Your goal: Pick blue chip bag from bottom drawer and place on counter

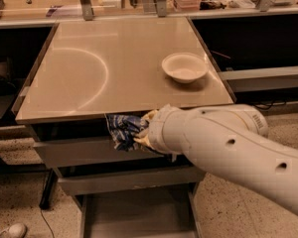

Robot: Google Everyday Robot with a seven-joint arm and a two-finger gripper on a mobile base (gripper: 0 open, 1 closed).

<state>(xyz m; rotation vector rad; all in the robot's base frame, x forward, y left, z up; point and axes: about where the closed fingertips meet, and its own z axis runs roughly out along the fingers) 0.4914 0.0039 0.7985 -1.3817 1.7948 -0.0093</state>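
**Desk:** Which step is this?

**Photographer:** The carry. The gripper (142, 131), at the tip of the white arm (223, 143), is clamped on the bag (122, 131), which hangs in mid-air just to its left. The open drawer (139, 214) lies well below the gripper, and the counter (114, 58) edge is just above it.

**Desk:** And next?

**Photographer:** By my reading, up past that edge, then forward over the top to set the bag down. It should clear the bowl (185, 67), which stands above and to the gripper's right.

**Desk:** How does the bag lie?

**Photographer:** Crumpled, long axis roughly level. The upper side is near the counter edge and the underside faces the drawer.
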